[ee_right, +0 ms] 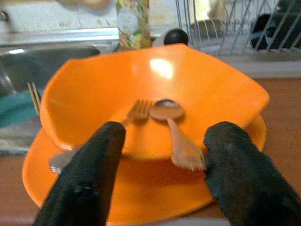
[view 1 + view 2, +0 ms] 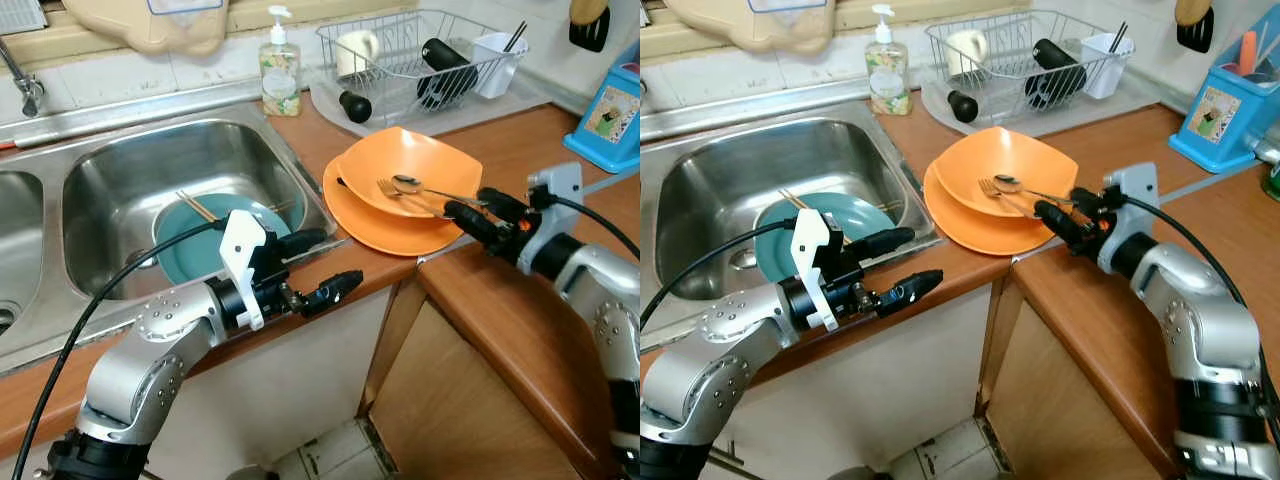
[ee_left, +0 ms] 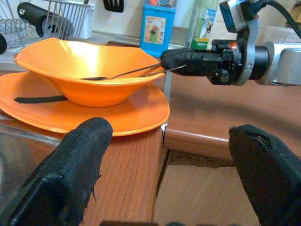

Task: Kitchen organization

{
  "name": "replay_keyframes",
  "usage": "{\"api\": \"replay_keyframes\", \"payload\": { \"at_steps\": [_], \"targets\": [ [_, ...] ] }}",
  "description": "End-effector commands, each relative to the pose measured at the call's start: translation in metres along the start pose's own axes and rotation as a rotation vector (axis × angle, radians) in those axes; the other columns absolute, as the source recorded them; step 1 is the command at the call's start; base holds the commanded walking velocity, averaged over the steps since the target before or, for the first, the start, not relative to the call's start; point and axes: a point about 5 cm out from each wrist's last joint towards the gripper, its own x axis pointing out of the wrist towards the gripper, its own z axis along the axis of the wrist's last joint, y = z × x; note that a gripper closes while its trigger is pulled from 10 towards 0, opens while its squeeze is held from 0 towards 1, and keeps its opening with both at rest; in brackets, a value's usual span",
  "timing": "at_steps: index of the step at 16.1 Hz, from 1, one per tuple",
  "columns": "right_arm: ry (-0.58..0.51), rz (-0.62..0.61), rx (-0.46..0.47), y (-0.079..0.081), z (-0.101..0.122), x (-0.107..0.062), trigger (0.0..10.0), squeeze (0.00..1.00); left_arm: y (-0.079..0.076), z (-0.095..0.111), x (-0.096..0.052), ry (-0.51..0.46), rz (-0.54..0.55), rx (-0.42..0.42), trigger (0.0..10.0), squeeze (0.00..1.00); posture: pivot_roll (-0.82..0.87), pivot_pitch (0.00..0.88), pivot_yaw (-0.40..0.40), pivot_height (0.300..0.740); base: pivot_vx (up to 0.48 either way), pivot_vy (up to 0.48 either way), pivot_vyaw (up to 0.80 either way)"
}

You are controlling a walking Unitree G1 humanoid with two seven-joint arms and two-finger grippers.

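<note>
Fork (image 1: 136, 112) and spoon (image 1: 165, 111) lie side by side in the orange bowl (image 2: 415, 168), heads toward the bowl's middle, handles running out over the rim toward my right arm. The bowl sits on an orange plate (image 2: 380, 230) at the counter's edge, just right of the sink (image 2: 120, 180). A dark utensil shows between bowl and plate on the sink side; I cannot tell what it is.

My right gripper (image 1: 162, 162) is at the bowl's near rim, fingers spread, one on each side of the spoon handle. The spoon handle lies touching or nearly touching one pad; the fork handle passes close to the other. Nothing is held. In the left wrist view the fingers look closer together, with both handles reaching their tips, so how wide the gap is stays uncertain.

My left gripper (image 2: 318, 270) hovers over the counter's front edge by the sink, fingers wide apart and holding nothing, pointed toward the plate.

Further out: a teal plate (image 2: 200, 235) with chopsticks (image 2: 197, 206) in the sink, a soap bottle (image 2: 280, 65) behind it, and a wire dish rack (image 2: 420, 55) with a white cutlery cup (image 2: 497, 62) at the back.

Judged step: picking the cutlery out of the bowl, likely for the rack's cup or the sink.

The next move calls for closing on the spoon handle alone, low enough to catch it, and lifting straight so the bowl does not tip or slide on the plate. The thin handle may slip.
</note>
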Motion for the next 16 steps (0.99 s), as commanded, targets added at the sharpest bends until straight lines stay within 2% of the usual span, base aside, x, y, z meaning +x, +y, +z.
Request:
{"api": "replay_keyframes", "payload": {
  "at_steps": [1, 9, 16],
  "targets": [
    [-0.024, 0.032, 0.006, 0.0026, 0.0044, 0.003, 0.0, 0.0, -0.0013, 0.0039, 0.0022, 0.002, -0.019, 0.028, 10.0, 0.0, -0.16, 0.0, 0.016, 0.74, 0.0, 0.0, 0.0],
    [-0.005, 0.013, 0.026, -0.0032, -0.0008, 0.0081, 0.0, 0.0, -0.0015, 0.0036, 0.0022, 0.001, -0.017, 0.024, 10.0, 0.0, -0.16, 0.0, 0.014, 0.74, 0.0, 0.0, 0.0],
    [-0.039, -0.02, 0.006, -0.0072, 0.0088, 0.0086, 0.0, 0.0, -0.0005, 0.0049, 0.0035, 0.001, -0.019, 0.03, 10.0, 0.0, -0.15, 0.0, 0.014, 0.74, 0.0, 0.0, 0.0]
  ]
}}
